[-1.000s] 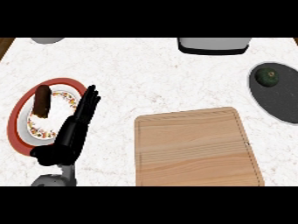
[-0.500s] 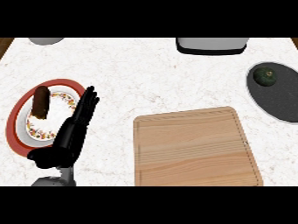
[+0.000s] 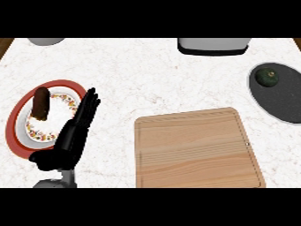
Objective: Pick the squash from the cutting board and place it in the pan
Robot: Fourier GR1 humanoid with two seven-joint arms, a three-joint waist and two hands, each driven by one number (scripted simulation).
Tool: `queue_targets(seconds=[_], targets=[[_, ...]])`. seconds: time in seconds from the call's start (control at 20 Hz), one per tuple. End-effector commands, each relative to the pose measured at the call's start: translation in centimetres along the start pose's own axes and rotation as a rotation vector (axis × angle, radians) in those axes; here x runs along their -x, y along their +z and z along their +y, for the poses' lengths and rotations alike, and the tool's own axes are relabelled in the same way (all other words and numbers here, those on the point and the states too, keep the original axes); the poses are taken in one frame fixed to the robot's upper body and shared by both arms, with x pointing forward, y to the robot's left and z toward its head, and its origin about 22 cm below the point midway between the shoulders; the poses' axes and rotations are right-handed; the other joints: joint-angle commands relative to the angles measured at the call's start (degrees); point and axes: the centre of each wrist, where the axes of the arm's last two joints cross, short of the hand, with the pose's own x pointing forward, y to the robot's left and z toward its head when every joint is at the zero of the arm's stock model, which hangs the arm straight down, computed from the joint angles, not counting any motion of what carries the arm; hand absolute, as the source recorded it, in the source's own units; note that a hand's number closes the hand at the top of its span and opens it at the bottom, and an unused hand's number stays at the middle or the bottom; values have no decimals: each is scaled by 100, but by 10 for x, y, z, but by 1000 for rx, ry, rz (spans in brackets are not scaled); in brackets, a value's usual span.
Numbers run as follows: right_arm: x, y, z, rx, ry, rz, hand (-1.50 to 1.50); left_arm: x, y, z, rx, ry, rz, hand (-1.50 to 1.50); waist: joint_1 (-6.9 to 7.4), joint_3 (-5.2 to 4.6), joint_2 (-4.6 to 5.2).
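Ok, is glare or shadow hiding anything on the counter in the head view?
Head view: even light, no glare on the white marble counter; the dark green squash reads clearly in the dark grey pan; the wooden cutting board shows only a faint edge shadow; the black left hand overlaps the red-rimmed plate.

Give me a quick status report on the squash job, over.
Left hand open, resting beside the plate; right hand out of view. Squash already in the pan. Cutting board bare, nothing in the way.
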Motion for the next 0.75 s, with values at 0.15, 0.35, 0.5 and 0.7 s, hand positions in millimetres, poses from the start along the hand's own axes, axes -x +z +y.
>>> queue_targets(seconds=[0.15,0.35,0.5,0.7], targets=[[-1,0,0,-57,-14,-59,-150,1,-12,2,-2,3,-3,0,-28,-5,-9],[4,11,-8,-62,21,-55,-150,-3,-15,0,14,3,2,0,15,7,18],[10,24,-12,-51,27,-77,-150,14,-9,14,-11,-1,6,0,-26,0,6],[4,0,11,-10,115,-101,-150,6,-8,-9,-14,-6,-1,0,-10,-3,-7]])
